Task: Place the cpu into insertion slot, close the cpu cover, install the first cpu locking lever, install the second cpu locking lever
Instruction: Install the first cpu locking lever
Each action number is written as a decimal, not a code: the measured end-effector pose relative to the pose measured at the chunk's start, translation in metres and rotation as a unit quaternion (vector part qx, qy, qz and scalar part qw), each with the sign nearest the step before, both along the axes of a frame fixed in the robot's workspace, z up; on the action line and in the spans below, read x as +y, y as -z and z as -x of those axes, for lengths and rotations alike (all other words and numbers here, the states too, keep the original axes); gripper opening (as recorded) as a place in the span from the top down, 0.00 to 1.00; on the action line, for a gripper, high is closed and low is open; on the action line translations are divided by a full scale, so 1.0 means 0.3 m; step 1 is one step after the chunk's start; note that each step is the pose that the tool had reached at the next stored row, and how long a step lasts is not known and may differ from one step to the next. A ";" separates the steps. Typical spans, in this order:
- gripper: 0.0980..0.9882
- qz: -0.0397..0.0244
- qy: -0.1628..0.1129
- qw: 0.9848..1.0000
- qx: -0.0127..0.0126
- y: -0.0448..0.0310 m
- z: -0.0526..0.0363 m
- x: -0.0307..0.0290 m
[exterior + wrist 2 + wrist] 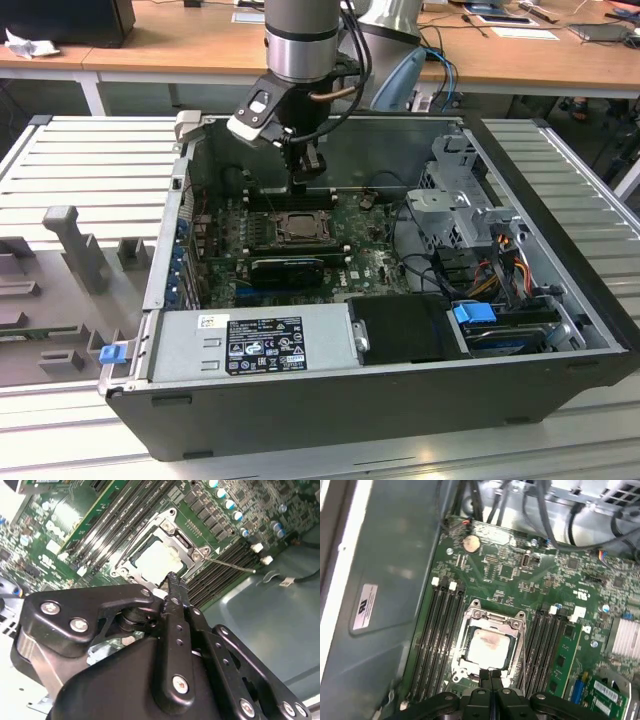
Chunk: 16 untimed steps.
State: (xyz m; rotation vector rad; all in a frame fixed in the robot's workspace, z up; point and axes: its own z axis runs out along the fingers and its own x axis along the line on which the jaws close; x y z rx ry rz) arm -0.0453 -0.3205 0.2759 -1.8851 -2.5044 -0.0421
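Over the board's (510, 570) middle, the gripper (490, 674) is clenched and empty, tips at the cover's (493, 615) edge. The chip (486, 645) lies straight ahead, seated under that closed frame.

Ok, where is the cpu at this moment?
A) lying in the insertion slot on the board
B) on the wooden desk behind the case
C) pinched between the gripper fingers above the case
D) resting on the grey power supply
A: in the first wrist view the cpu lies flat in the insertion slot with the cpu cover framing it, and the gripper at the slot's edge is shut with nothing in it.
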 end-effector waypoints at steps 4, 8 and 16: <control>0.99 0.000 -0.031 1.000 0.000 0.000 0.000 0.000; 0.99 0.000 -0.061 0.998 0.000 0.000 0.000 0.000; 0.99 0.000 -0.095 0.995 0.000 0.000 0.000 0.000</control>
